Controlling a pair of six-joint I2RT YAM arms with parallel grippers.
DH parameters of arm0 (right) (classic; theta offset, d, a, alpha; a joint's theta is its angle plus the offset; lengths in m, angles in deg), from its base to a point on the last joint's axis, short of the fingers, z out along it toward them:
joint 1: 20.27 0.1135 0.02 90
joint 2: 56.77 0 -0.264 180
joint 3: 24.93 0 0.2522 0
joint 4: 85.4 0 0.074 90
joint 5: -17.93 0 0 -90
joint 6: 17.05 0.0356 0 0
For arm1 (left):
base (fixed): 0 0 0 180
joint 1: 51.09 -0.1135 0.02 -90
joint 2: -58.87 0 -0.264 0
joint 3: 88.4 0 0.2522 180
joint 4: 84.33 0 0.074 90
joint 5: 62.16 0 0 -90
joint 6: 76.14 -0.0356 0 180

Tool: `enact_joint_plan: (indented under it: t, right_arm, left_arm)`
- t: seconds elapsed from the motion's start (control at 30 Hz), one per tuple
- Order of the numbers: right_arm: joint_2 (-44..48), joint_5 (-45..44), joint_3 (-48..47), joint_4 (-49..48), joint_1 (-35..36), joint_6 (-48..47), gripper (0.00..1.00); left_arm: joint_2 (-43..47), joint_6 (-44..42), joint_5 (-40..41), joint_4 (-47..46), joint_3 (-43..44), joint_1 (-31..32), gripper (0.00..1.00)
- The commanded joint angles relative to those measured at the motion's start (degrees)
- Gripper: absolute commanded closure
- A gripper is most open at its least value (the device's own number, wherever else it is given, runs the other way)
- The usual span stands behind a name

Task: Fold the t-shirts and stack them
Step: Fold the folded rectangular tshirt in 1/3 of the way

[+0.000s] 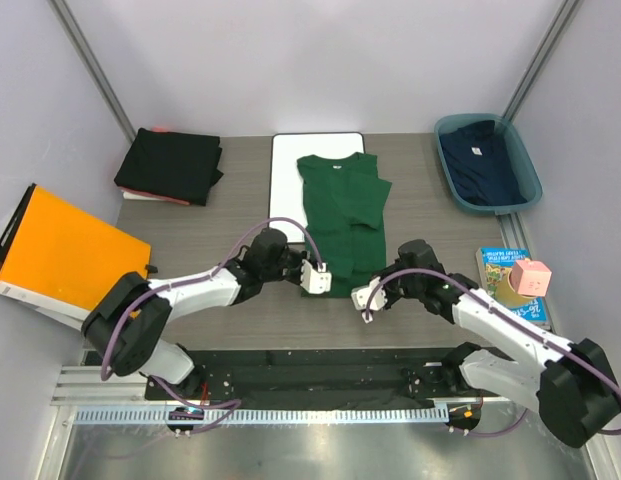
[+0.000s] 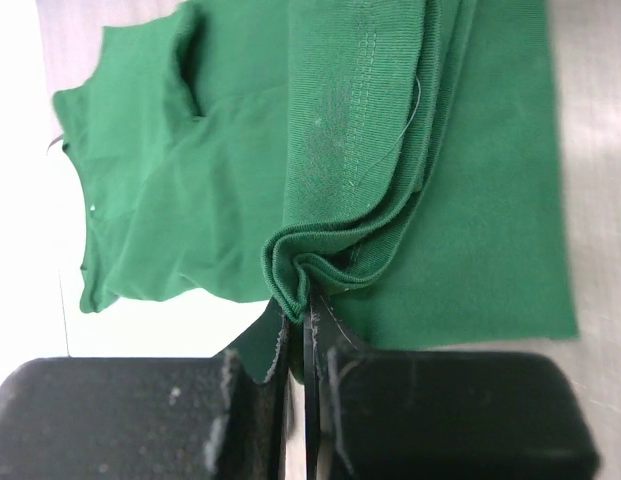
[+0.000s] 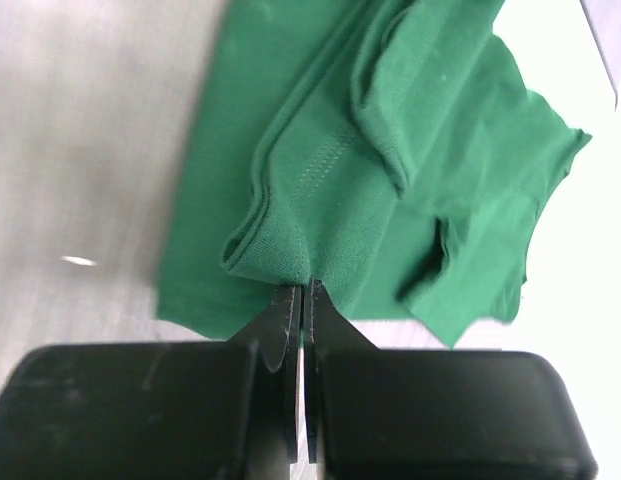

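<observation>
Clamping the near hem of the dark green t-shirt [image 1: 340, 215] at two places: left gripper [image 1: 316, 277] pressed closed on a bunched, doubled edge at the 7 o'clock corner, right gripper [image 1: 367, 296] pressed closed in the same way at the 5 o'clock corner. Spread at the table centre, collar toward 12 o'clock, folded lengthwise into a narrow shape with a sleeve lying over the body. Resting with the 9 o'clock side on the white board [image 1: 286, 190] and the other side on the bare table [image 1: 420, 190]. Showing in both wrist views as several layers of green knit with a stitched hem line, lifted a little at each pinch.

Placed around, all well apart from the green cloth:
- black folded t-shirts [image 1: 170, 165] at 10 o'clock
- navy t-shirt [image 1: 480, 165] inside a teal bin [image 1: 530, 190] at 2 o'clock
- orange folder [image 1: 65, 250] leaning at 9 o'clock
- book [image 1: 502, 270] with a pink cube [image 1: 533, 277] on it at 4 o'clock

Hard to count the layers inside each pinch. Part of the board hidden under the shirt.
</observation>
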Motion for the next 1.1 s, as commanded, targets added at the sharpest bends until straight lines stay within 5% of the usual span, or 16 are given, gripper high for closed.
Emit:
enact_joint_plan:
  t: [0.0,0.9,0.97,1.0,1.03,1.07]
  right_arm:
    - [-5.5,-1.6,-3.9,-9.7,-3.4,1.7,0.99]
    - [-26.3,-5.0,-8.7,-33.5,-8.9,6.4,0.99]
    - [-28.3,-7.6,-8.9,-35.8,-8.8,8.1,0.86]
    - [-29.1,-11.0,-9.1,-39.6,-8.8,9.5,0.73]
    - [-30.9,-13.4,-9.3,-41.7,-8.8,12.1,0.48]
    - [-31.7,-15.6,-9.9,-44.3,-8.9,13.3,0.4]
  left_arm:
    - [-3.2,-1.0,-2.5,-6.0,3.8,-1.9,0.98]
    - [-19.5,-3.8,-5.6,-10.5,18.8,-8.3,0.95]
    - [-20.0,-3.5,-5.4,-11.1,18.8,-8.4,0.88]
    - [-20.1,-3.1,-5.1,-11.5,18.6,-8.5,0.83]
    - [-20.1,-2.9,-4.4,-12.3,18.4,-8.5,0.72]
    - [-20.1,-2.4,-3.8,-13.1,18.2,-8.6,0.66]
